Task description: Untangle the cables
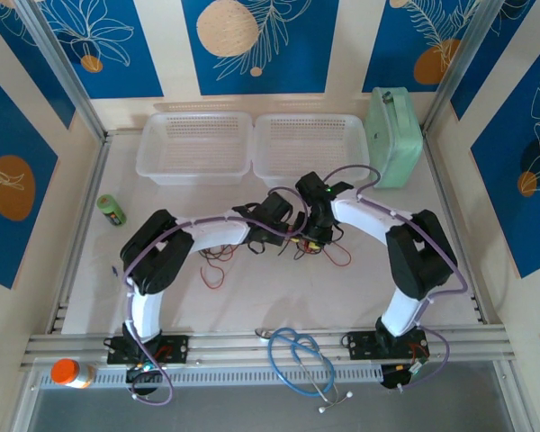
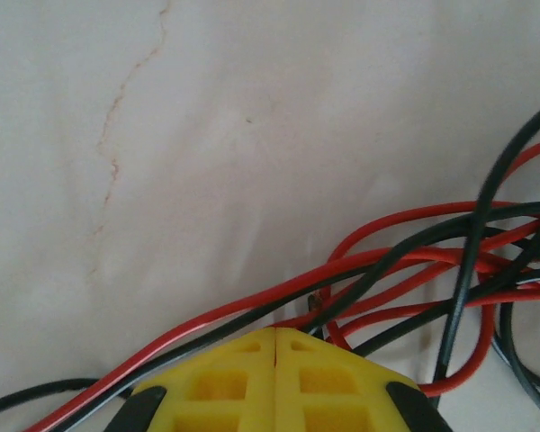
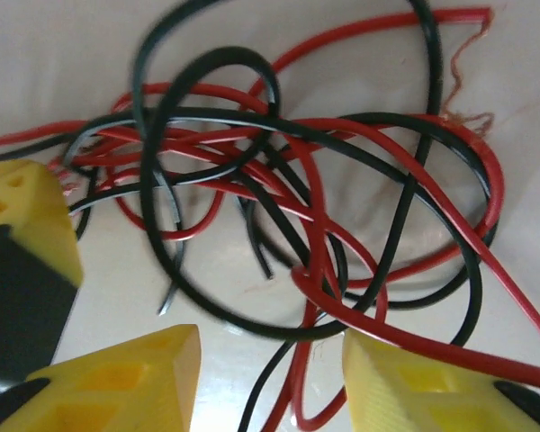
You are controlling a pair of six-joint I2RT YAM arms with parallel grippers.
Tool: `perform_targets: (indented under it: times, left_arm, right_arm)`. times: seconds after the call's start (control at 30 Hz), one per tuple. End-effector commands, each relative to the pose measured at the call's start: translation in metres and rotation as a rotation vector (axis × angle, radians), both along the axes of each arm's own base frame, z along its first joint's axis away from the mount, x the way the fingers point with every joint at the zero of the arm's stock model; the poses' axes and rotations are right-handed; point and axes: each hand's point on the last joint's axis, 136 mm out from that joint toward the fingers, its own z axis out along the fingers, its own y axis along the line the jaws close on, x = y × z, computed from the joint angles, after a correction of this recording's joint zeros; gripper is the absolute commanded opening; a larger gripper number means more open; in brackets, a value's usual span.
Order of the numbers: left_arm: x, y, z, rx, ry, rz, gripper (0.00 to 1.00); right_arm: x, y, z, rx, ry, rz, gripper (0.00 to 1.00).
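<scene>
On the table (image 1: pixel 252 301), near its middle, the cables (image 1: pixel 308 241) form a knot of looping red and black strands, with bare surface in front and to the left. Left gripper (image 2: pixel 275 335) fingers are pressed together against wires; whether they pinch a strand is unclear. Right gripper (image 3: pixel 270 355) fingers are spread wide at the tangle's edge, clamping nothing.

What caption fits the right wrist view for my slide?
Open right gripper poised at the knot of tangled red and black cables.
</scene>
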Motion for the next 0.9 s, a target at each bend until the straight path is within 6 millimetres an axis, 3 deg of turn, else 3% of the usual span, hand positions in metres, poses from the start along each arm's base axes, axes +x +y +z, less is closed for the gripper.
perform_targets:
  times: [0.0,0.2,0.4,0.63,0.87]
  left_arm:
    - [0.002,-0.003,-0.011,-0.003,0.007,0.028,0.0]
    - [-0.012,0.02,-0.044,0.056,0.064,0.087,0.0]
    - [-0.019,0.068,-0.054,0.134,0.068,0.178,0.0]
    - [-0.015,0.119,-0.055,0.166,0.081,0.269,0.0]
    - [-0.014,0.124,-0.06,0.194,0.095,0.264,0.0]
  right_arm:
    - [-0.005,-0.001,-0.014,-0.035,0.029,0.008,0.41]
    - [-0.023,-0.029,-0.043,-0.142,0.115,0.021,0.24]
    - [-0.032,-0.081,-0.051,-0.278,0.162,0.003,0.0]
    - [-0.033,-0.135,-0.037,-0.39,0.162,-0.05,0.0]
    - [-0.023,-0.157,-0.017,-0.476,0.149,-0.01,0.27]
